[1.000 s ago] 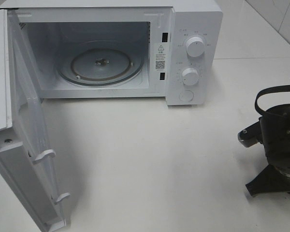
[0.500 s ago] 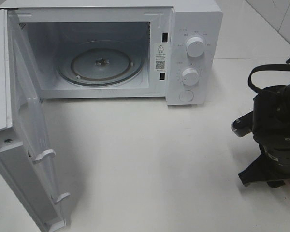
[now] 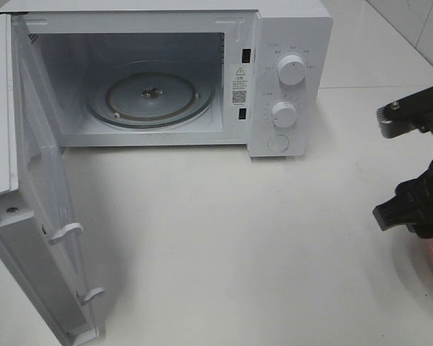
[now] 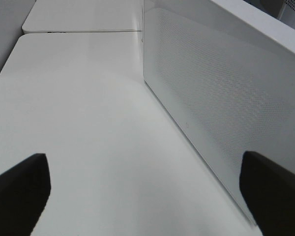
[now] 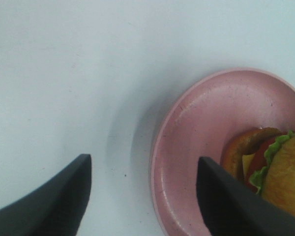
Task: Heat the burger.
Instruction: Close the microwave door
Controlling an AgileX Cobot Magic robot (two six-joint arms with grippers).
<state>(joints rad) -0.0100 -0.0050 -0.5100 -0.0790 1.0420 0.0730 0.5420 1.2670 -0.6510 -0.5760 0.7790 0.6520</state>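
From above: microwave point(image 3: 289, 79) at worktop point(image 3: 224, 245) back edge, door point(image 3: 36, 238) swung wide. Left wrist: left gripper point(image 4: 142, 191) spread open beside door. Right wrist: right gripper point(image 5: 142, 196) parted, holding nothing, above plate point(image 5: 196, 128) rim; burger point(image 5: 275, 172) on plate.

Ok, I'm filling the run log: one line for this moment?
microwave: door open, empty | burger: on pink plate | right gripper: open above plate rim | left gripper: open, empty
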